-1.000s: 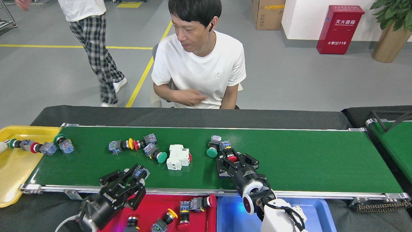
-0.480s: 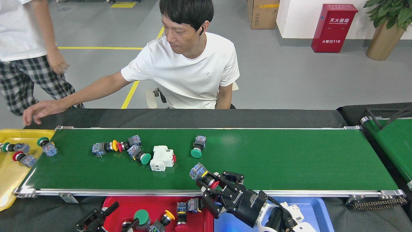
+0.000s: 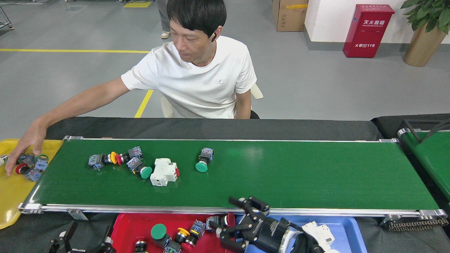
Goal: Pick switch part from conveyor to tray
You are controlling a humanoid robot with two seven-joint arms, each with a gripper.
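The conveyor (image 3: pixel 299 175) runs across the middle. On its left half lie a yellow-capped switch part (image 3: pixel 102 160), a red-capped one (image 3: pixel 128 154), a green-capped one (image 3: pixel 140 169), a white breaker (image 3: pixel 164 172) and a lone green-capped switch part (image 3: pixel 203 161). The red tray (image 3: pixel 126 225) below the near rail holds several switch parts. My right gripper (image 3: pixel 227 221) hangs over that tray's right edge, fingers spread, with a red-capped switch part (image 3: pixel 225 220) lying between the fingertips. My left gripper (image 3: pixel 88 237) sits low at the bottom left, dark and partly cut off, its fingers apart with nothing between them.
A blue tray (image 3: pixel 348 228) is at the bottom right, under my right arm. A yellow tray (image 3: pixel 14 193) at the left end holds switch parts (image 3: pixel 33 168), and a seated person's hand (image 3: pixel 21 151) rests on them. A second green belt (image 3: pixel 432 154) shows at the right.
My right gripper brought the red-capped switch part from the belt's near edge down to the red tray. My left gripper moved back and left. The belt's parts shifted left. The person's hand reached into the yellow tray.
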